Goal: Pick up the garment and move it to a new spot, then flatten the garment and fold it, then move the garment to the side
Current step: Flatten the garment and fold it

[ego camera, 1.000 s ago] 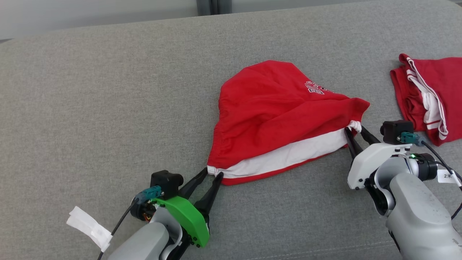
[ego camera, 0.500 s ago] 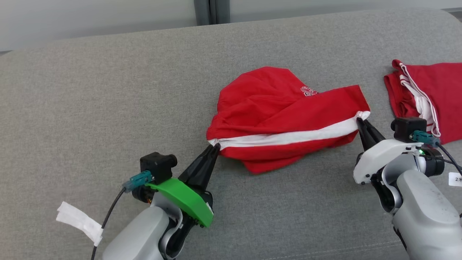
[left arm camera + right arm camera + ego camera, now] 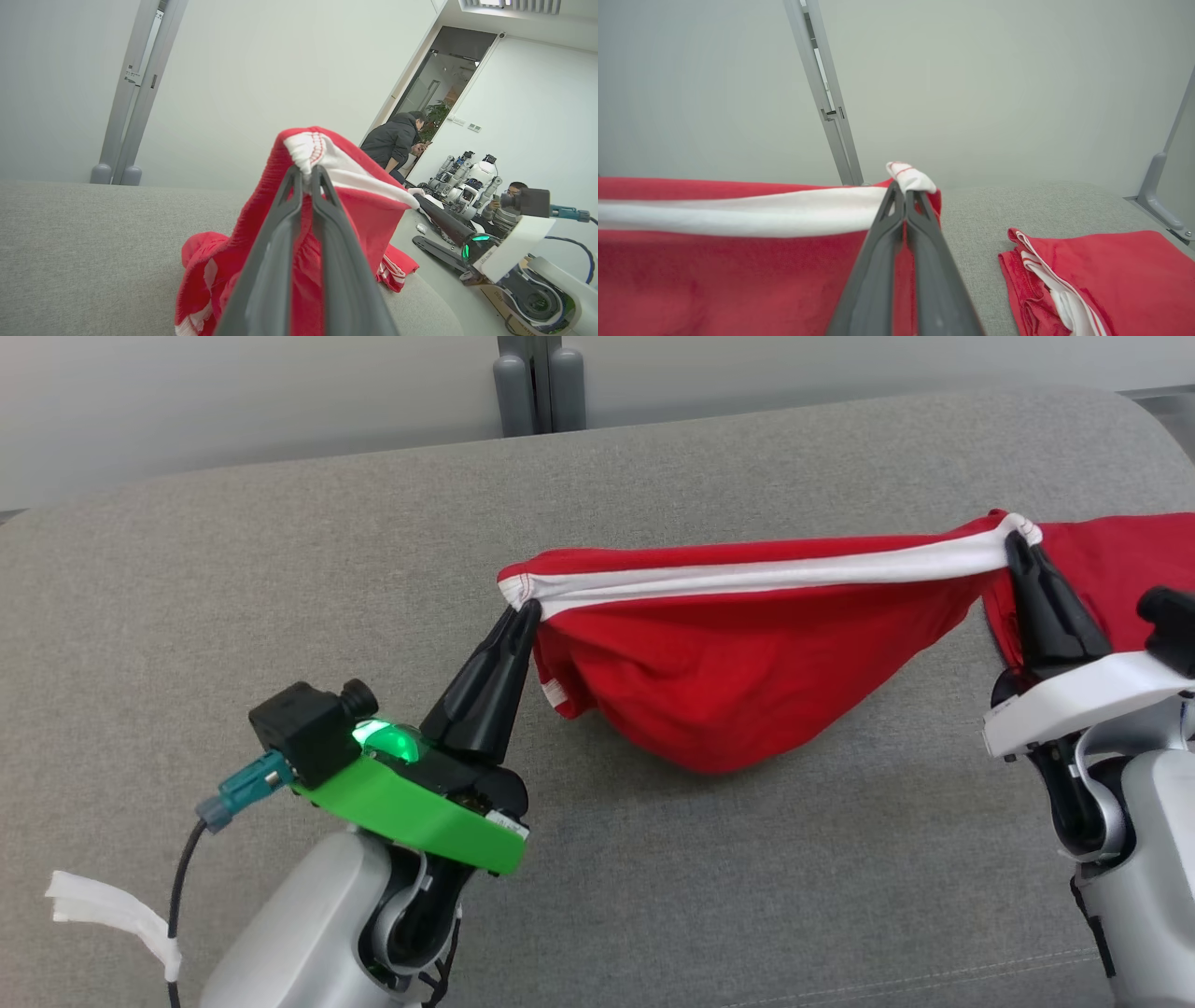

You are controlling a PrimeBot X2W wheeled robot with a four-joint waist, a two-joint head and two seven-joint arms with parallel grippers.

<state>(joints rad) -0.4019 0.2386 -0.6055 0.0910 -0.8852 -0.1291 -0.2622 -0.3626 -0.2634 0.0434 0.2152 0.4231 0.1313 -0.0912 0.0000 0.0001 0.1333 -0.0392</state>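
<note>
While the left claw (image 3: 523,609) is clamped on one end of the white band and the right claw (image 3: 1014,545) on the other, the red garment (image 3: 747,681) hangs stretched between them above the grey surface (image 3: 280,616). Its belly sags low; whether it touches that surface I cannot tell. A folded red cloth (image 3: 1111,270) lies on the surface just beyond the right claw.

No text, brand, number or sign is legible in any view. In the left wrist view, a small label (image 3: 133,74) on the grey door frame (image 3: 122,121) and a sticker (image 3: 487,254) on the right arm's wrist housing (image 3: 516,240) carry markings too small to read. The visible faces of the garment (image 3: 747,681) carry no readable print.
</note>
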